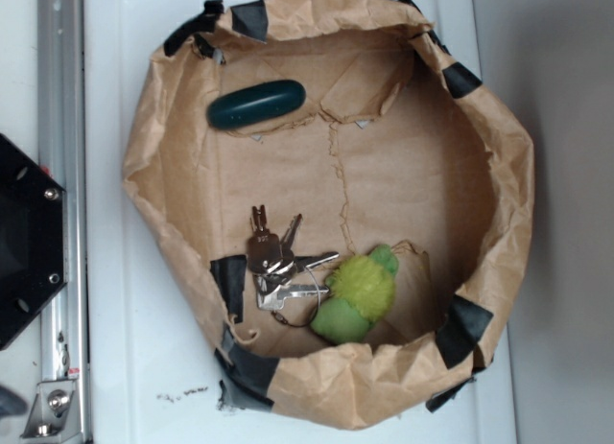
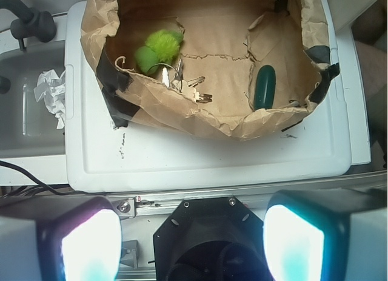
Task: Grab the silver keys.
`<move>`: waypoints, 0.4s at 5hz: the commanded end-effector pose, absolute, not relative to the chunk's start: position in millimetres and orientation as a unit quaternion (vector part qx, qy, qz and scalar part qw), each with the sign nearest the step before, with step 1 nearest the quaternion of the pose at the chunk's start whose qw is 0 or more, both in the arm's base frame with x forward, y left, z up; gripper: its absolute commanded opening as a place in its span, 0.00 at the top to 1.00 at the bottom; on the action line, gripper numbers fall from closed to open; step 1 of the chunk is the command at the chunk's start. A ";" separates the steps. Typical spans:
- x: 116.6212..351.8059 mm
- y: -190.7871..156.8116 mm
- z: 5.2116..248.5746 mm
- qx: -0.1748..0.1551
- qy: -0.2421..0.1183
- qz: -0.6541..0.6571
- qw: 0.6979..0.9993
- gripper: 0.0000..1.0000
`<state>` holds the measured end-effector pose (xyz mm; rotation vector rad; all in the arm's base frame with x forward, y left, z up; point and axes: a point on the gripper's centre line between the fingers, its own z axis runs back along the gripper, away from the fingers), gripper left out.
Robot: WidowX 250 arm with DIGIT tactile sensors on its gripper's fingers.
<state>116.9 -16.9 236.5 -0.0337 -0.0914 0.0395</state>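
The silver keys (image 1: 276, 263) lie on the floor of a brown paper bin (image 1: 508, 175), on a thin wire ring, touching the yellow-green plush toy (image 1: 357, 292) to their right. The wrist view shows the same keys (image 2: 185, 84) partly behind the bin's near wall, beside the plush (image 2: 157, 49). My gripper (image 2: 193, 240) hangs high above the robot base, well short of the bin. Its two fingers (image 2: 91, 244) stand far apart with nothing between them. The gripper is out of the exterior view.
A dark green smooth oval (image 1: 257, 104) rests at the bin's far side. The bin stands on a white board (image 2: 212, 159) and its walls are patched with black tape (image 1: 228, 281). The black robot base (image 1: 24, 252) sits on a metal rail (image 1: 59, 80) at left. Crumpled paper (image 2: 51, 93) lies in a sink.
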 end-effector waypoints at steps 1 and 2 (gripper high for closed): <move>116.9 -16.9 236.5 -0.017 -0.046 0.020 0.999 0.00; 151.3 -9.9 220.9 -0.002 -0.061 -0.009 0.998 0.00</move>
